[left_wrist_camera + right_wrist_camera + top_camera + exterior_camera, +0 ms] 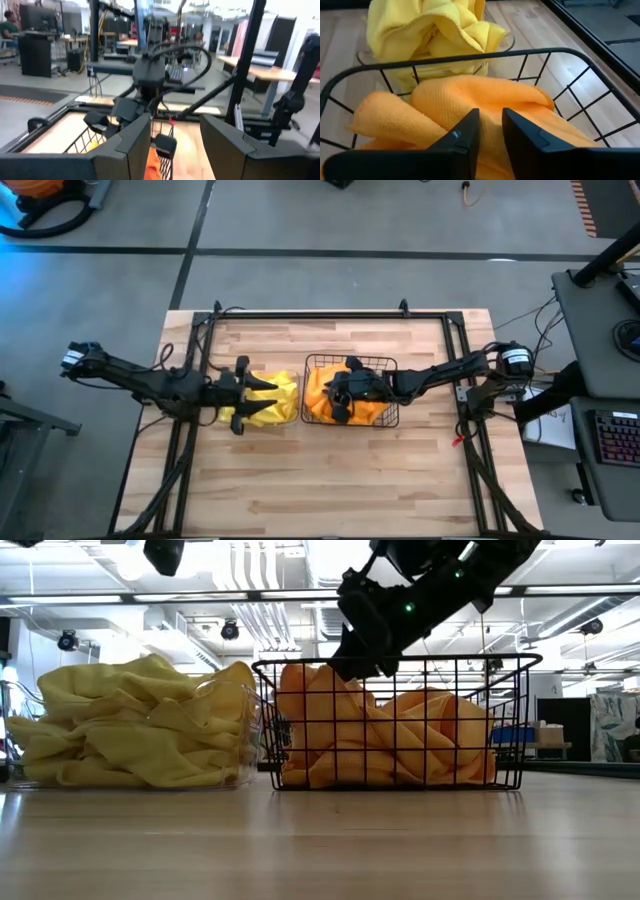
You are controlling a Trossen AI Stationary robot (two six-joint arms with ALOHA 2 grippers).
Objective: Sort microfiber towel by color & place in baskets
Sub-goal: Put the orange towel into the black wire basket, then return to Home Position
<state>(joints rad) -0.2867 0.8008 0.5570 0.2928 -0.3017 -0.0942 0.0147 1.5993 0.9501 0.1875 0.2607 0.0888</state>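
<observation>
Right gripper (490, 131) above orange towels (485, 100) in wire basket (560, 55): fingers narrowly parted, holding nothing. Left gripper (172, 142) over yellow towels (268, 400): fingers apart, empty.

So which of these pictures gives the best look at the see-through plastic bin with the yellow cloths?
The low view: the clear plastic bin shows side-on, its walls visible, heaped with yellow cloths. The high view shows the bin's rim only faintly around the yellow heap beside the left gripper; the right wrist view catches part of its rim behind the black wire basket; the left wrist view misses it.
</observation>
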